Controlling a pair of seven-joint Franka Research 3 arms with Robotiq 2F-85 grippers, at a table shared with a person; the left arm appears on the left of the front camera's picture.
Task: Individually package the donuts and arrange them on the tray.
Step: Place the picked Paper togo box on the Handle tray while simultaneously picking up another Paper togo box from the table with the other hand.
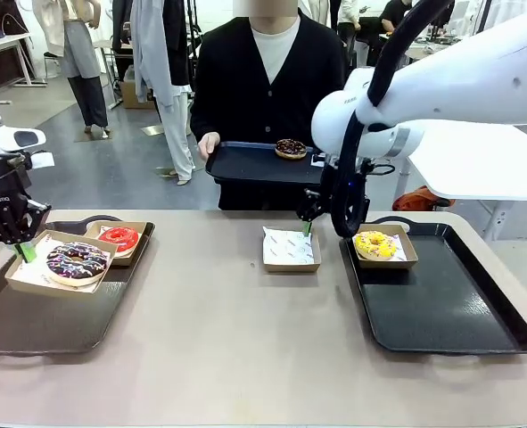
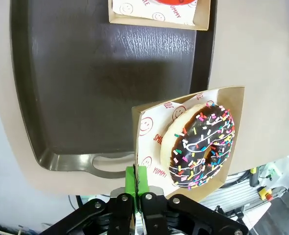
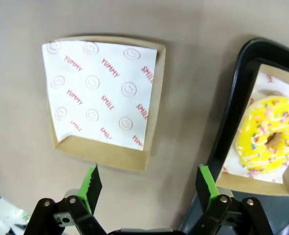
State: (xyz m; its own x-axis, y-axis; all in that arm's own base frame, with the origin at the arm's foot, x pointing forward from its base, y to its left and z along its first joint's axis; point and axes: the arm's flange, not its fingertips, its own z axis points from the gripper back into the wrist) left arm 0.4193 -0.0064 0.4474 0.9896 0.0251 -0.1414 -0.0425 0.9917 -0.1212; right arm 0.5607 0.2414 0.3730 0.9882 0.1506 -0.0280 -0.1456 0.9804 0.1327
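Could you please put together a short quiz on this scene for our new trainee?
1. True or false: the right pincer hangs open near the empty box.
2. The left pincer is shut on the edge of a donut box. Which donut lies in it? A. red; B. dark sprinkled donut; C. yellow.
3. How many donuts lie on the person's tray?
Key: 1 true; 2 B; 3 one, the chocolate donut.

Left wrist view's top edge cuts off red donut [image 2: 170,2]; rt wrist view's edge clips yellow donut [image 3: 270,139].
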